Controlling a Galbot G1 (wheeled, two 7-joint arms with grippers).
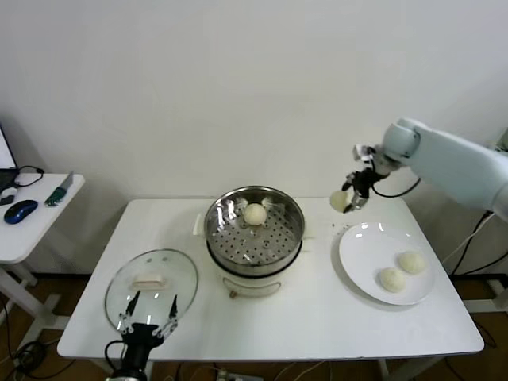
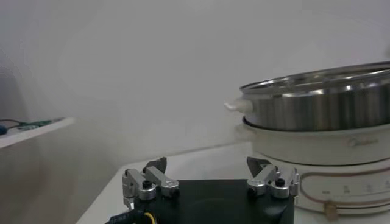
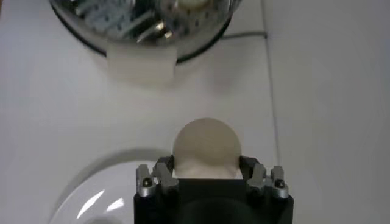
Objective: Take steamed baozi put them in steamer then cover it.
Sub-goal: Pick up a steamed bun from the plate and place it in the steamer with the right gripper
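right pincer (image 1: pixel 346 202) clenched on baozi (image 3: pixel 207 146), aloft between plate (image 1: pixel 359 252) and steamer (image 1: pixel 254 230) | carry level, release low beside bun inside | left pincer (image 1: pixel 148 311) released, idle near cover (image 1: pixel 151 282)

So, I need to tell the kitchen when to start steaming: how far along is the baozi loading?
One baozi already sits in the steamer. The right gripper holds a second baozi in the air, above the table between plate and steamer. Two more baozi wait on the white plate. The cover lies on the table near the open left gripper, so covering remains.
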